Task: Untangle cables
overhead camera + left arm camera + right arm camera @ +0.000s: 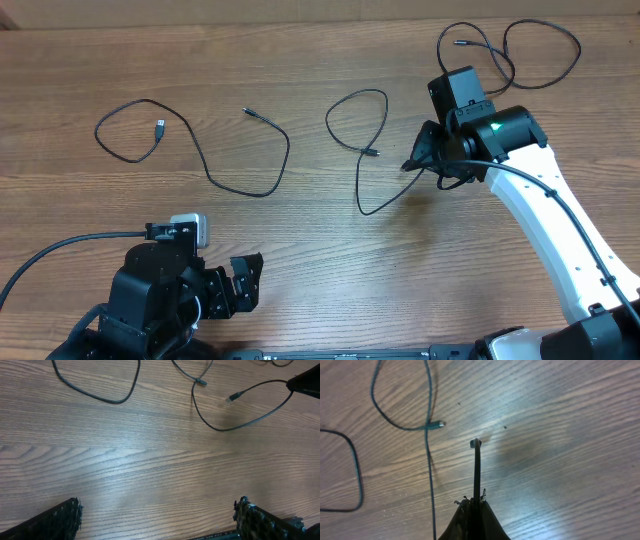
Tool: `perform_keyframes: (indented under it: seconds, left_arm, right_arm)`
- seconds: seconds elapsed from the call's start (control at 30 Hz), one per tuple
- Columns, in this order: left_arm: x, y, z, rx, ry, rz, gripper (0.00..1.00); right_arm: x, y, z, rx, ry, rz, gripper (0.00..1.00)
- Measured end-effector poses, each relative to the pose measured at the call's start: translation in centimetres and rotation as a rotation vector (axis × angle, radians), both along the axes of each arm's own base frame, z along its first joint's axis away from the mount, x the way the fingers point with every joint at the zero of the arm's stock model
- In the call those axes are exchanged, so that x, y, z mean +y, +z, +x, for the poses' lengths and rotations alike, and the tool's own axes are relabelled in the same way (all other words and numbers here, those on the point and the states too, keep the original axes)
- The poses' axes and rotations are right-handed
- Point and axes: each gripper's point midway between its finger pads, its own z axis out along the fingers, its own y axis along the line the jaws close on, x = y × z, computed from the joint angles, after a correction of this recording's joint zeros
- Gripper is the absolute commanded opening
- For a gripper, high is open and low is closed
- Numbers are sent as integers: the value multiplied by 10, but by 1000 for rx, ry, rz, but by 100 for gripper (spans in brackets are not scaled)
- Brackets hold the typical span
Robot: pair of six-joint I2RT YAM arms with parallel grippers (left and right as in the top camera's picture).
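Right pincer is clamped shut on one plug end of the middle thin black flexible cord; in the wrist view a short stub pokes out past the tips. From the grip the cord drops near-left to a sharp bend, then runs away across the brown wood-grain tabletop into a loop that crosses itself beside its other plug, though over or under is hard to tell. Long axis roughly near-to-far. Left pincer is spread wide, empty, well apart to the near-left, so the right arm is nearer. The second black cord at left and the third black cord at far right lie separate.
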Motion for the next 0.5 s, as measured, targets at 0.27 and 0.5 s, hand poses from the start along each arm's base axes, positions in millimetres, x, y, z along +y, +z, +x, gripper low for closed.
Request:
perform_keyframes:
  seconds: [0.27,0.5]
  left_arm:
    - [0,0,0,0,0,0,100]
    - [0,0,0,1,0,0,99]
  right_arm:
    - [-7,-3,-9,37,-7,-33,4]
    - [-18,-3,-8,28,-25,-96,4]
